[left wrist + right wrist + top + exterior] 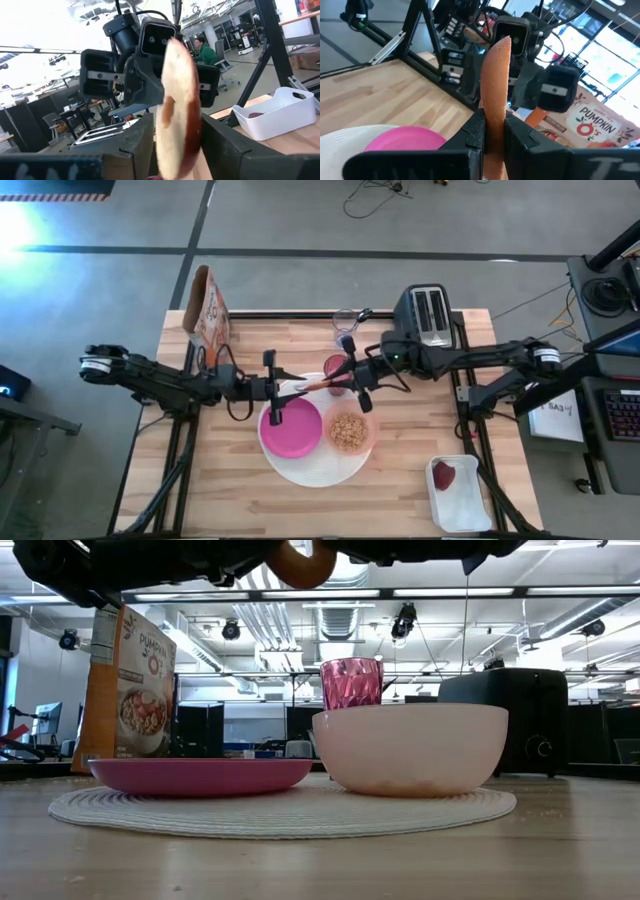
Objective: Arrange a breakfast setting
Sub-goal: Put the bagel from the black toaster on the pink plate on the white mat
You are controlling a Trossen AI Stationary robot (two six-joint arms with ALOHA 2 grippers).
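- High view: the left gripper and right gripper meet fingertip to fingertip above the far edge of the white placemat.
- The bagel hangs edge-on between them, off the table; the right wrist view shows the right fingers clamped on it, and the left pair is still closing on it.
- The magenta plate lies below, nearer the left gripper; the bowl is under the right.

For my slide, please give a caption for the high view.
Both arms meet above the white placemat, the right holding a bagel half, the left closing on it.
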